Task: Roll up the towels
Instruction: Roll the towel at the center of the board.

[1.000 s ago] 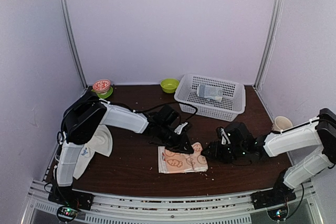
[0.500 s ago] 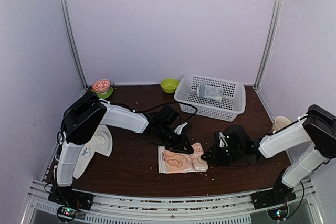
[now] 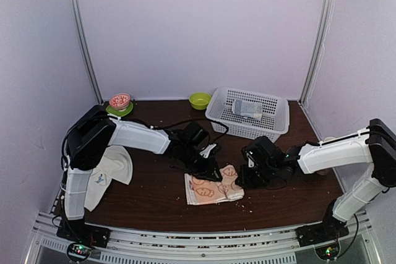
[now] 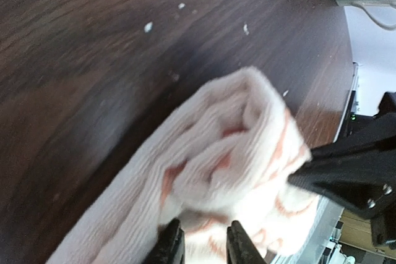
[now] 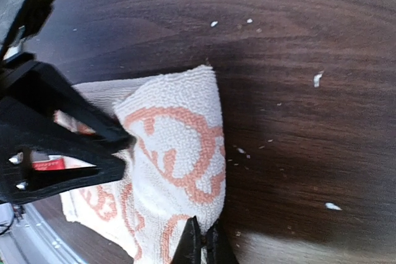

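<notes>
Cartoon-face towel point(image 3: 213, 190) sits loosely part-rolled near the table's 6 o'clock, left gripper point(image 4: 203, 239) slightly open at its 12 o'clock, right gripper point(image 5: 201, 239) pinched tight on its 3 o'clock edge, so imo uneven tugging could unravel it.

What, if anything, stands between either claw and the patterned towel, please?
Nothing visible does: the left claw is slightly open at the patterned towel and the right claw pinches it, from opposite sides.

Pale lilac walls point(image 3: 198, 29) enclose a dark wooden table point(image 3: 148, 193) with metal corner posts point(image 3: 83, 35).
</notes>
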Controlling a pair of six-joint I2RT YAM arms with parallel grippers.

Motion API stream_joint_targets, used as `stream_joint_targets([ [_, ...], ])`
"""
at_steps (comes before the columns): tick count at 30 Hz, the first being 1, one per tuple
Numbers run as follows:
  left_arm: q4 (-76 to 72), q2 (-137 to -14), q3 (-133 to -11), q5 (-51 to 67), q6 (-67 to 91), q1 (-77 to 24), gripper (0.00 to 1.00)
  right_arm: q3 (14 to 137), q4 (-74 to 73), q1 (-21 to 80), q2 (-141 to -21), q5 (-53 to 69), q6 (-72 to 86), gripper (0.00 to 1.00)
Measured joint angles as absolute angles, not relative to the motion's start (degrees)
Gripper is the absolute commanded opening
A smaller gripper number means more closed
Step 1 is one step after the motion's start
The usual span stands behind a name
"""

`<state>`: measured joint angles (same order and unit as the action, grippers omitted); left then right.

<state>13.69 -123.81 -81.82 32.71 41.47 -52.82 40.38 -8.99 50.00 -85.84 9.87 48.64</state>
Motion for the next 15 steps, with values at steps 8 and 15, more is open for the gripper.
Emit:
stream_joint_targets([
  [8,18.5,-115.9,-76.8,27.9,39.8,-52.7,0.25,49.8,-22.7,53.7,-90.3,-0.7,46.0,0.00],
  [15,19.2,-114.8,-73.0,24.3,39.1,-51.6,0.20,56.2,-30.8,56.5,-94.1,-7.3,44.9,0.00],
])
